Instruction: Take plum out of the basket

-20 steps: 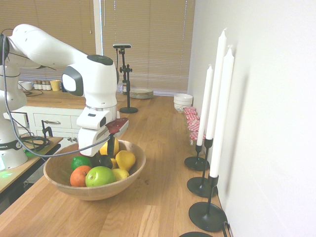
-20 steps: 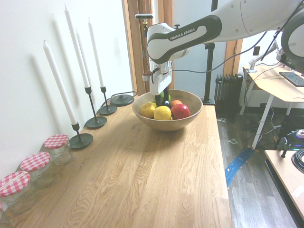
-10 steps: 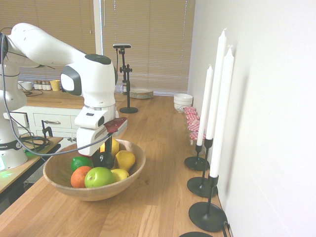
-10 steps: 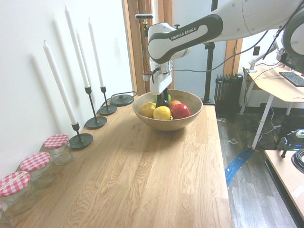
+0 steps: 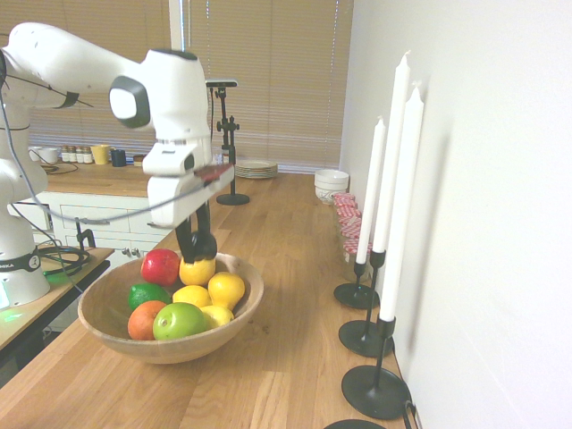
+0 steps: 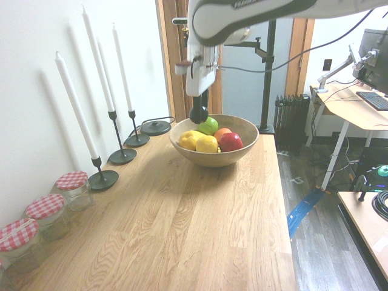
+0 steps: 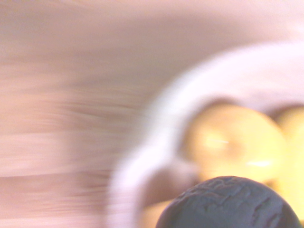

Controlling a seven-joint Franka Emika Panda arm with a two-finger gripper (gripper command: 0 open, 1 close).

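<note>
Left of centre, above the wide shallow wooden basket (image 5: 234, 308): the small dark purple plum (image 5: 198, 248) hangs clear of the other fruit.
The claw (image 5: 197, 246) is clenched around the plum, holding it above the rim, presumably so it can pass over to the oak worktop (image 5: 277, 357).

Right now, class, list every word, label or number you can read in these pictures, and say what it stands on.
"NKA": the end of a word on the arm's base, cut off by the picture's edge.
Print on the arm's upper link: cropped, unreadable.
Basket, candles, jars: no print visible.
</note>
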